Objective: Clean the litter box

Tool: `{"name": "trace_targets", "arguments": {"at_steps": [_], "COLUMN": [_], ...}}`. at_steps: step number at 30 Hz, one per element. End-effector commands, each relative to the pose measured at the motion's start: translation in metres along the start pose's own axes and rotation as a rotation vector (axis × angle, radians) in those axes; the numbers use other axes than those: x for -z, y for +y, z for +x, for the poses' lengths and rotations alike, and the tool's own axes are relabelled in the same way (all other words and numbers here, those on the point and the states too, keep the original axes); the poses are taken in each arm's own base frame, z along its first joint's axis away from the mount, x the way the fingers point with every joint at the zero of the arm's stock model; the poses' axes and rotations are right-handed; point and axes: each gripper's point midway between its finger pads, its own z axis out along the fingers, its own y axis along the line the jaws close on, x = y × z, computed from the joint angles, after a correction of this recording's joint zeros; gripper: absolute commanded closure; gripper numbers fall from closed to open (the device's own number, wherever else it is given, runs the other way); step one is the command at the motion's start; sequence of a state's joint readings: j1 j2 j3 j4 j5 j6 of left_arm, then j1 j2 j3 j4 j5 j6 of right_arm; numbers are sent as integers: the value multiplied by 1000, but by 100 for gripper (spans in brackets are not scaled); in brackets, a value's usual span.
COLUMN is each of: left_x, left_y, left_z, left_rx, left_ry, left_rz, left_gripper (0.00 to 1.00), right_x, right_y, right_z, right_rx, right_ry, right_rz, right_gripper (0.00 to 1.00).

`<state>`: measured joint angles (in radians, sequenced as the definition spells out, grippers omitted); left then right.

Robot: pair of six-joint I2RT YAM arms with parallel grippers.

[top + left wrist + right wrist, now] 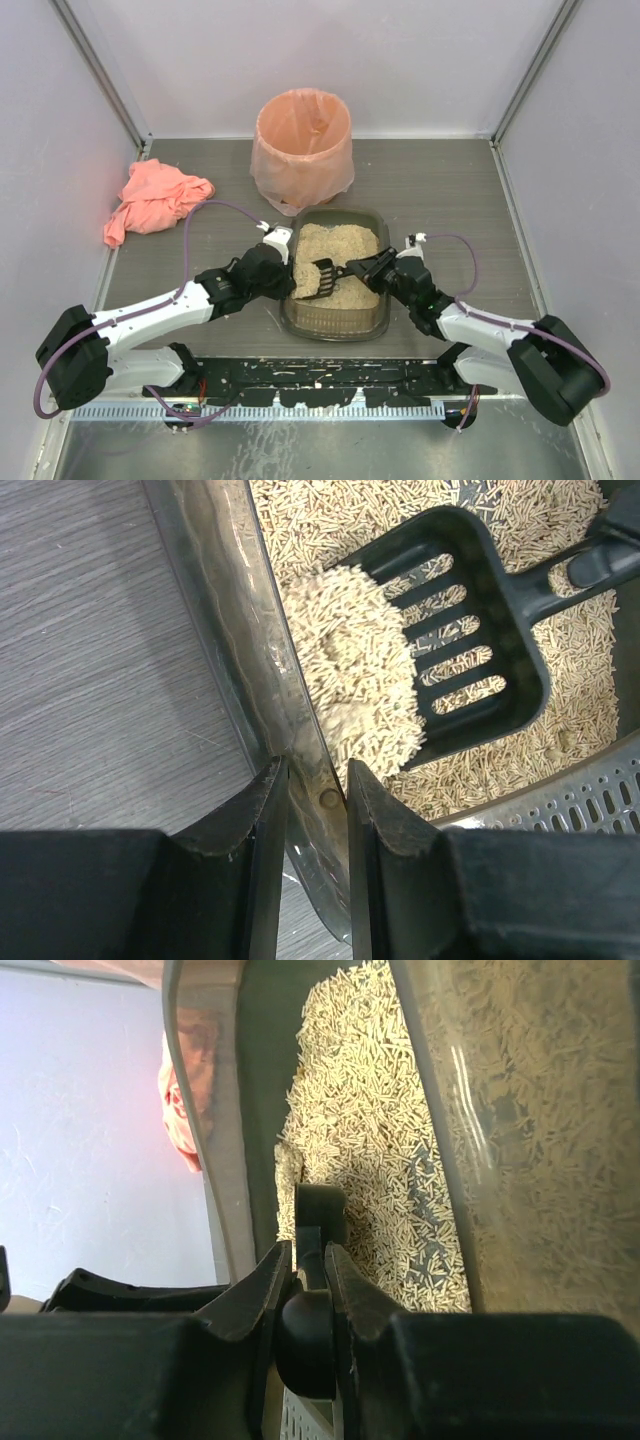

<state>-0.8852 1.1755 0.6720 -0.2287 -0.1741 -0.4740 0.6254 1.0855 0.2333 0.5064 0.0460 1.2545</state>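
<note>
Top view: we look down from above and behind the arm bases, with the whole table point(450, 190) in frame. Both wrist views sit very close to the litter box point(215, 630), the left at its left wall, the right from its right side. All three views share the granules point(330, 520).

Rounded-rect. litter box point(334, 322) of dark, smoky translucent plastic, w/ beige sandy granules point(340, 245). Black slotted plastic scoop point(320, 280). Round bin point(300, 170) lined w/ peach plastic bag. Crumpled salmon-pink cloth point(155, 200). Grey wood-grain tabletop point(440, 190), fine horiz. streaks. Robot arms point(150, 318) black & white.
</note>
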Motion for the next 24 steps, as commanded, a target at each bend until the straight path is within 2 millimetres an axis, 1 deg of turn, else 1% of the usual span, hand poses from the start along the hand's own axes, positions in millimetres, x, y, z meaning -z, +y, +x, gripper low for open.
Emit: {"name": "trace_targets", "arguments": {"at_steps": [1, 3, 5, 11, 14, 20, 24], "left_x": [2, 2, 2, 2, 2, 4, 7], "left_y": [-14, -14, -14, -14, -14, -12, -13], "left_z": [-3, -2, -3, -3, -2, -5, -9], "left_rx": [-23, -23, -24, -24, -25, -23, -21], "left_ry": [-10, -8, -10, -9, -7, -18, -31], "left_rz": [68, 68, 68, 68, 67, 59, 60], "left_gripper": [80, 80, 81, 81, 81, 81, 81], "right_x": [-13, -19, -24, -28, -23, -7, -2], "right_y": [21, 21, 16, 12, 12, 17, 18], "right_z": [8, 13, 19, 27, 21, 3, -3], "right_rx": [15, 20, 25, 37, 15, -5, -3], "right_ry": [64, 92, 117, 153, 115, 24, 3], "right_rz": [-63, -58, -38, -30, -39, -57, -57], "right_gripper": [100, 99, 99, 100, 100, 99, 99]}}
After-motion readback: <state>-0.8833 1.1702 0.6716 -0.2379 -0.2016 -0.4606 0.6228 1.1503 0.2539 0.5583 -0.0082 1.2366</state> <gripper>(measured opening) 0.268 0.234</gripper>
